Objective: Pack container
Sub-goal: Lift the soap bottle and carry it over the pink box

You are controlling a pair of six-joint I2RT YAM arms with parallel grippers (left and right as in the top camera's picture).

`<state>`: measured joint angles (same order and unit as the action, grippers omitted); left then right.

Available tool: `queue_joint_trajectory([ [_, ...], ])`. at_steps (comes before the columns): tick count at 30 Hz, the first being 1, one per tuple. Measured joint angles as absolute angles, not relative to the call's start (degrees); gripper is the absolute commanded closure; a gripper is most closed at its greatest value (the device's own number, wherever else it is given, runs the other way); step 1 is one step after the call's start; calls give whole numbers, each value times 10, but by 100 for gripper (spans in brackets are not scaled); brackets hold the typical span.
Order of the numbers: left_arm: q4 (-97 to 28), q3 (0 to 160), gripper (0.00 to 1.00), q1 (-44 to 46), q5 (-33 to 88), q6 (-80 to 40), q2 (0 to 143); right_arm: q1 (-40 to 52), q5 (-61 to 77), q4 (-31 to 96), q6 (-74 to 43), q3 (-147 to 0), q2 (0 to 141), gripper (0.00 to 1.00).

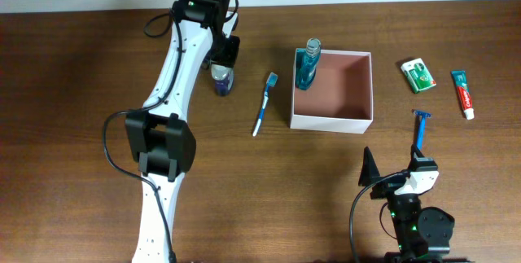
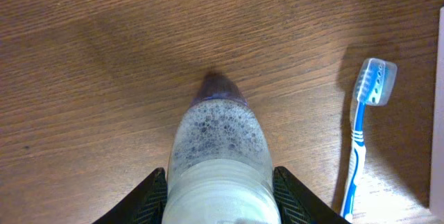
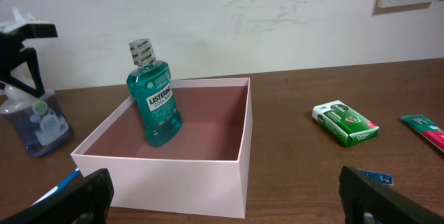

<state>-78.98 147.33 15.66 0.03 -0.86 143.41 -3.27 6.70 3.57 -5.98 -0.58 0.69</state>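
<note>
The container (image 1: 358,118), a white box with a pink inside, sits right of centre and holds an upright green mouthwash bottle (image 1: 307,66). In the right wrist view the container (image 3: 173,175) and the mouthwash bottle (image 3: 155,106) are straight ahead. Left of it stands a clear bottle of purple foamy liquid (image 1: 221,81). My left gripper (image 1: 221,63) is shut on this bottle (image 2: 218,141), and both fingers (image 2: 154,196) press its sides. My right gripper (image 3: 236,207) stands open near the table's front edge (image 1: 396,177), with nothing between its fingers.
A blue toothbrush (image 1: 263,104) lies between the purple bottle and the container. Right of the container lie a green soap box (image 1: 418,75), a toothpaste tube (image 1: 463,93) and a blue razor (image 1: 421,129). The razor is just ahead of my right gripper.
</note>
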Motion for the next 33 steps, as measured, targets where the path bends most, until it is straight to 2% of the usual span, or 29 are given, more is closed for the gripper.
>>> queue_joint_trajectory([
  [10,-847,1654,60,166,0,-9,1442,-33,67,36,-60,-6,7,1],
  [17,-849,1771,60,216,1,-24,1442,-33,67,36,-60,-6,7,1],
  [26,-812,1783,60,293,8,-28,1418,-33,67,36,-60,-6,7,1],
  [33,-787,1783,60,317,9,-37,1386,-33,67,36,-60,-6,7,1],
])
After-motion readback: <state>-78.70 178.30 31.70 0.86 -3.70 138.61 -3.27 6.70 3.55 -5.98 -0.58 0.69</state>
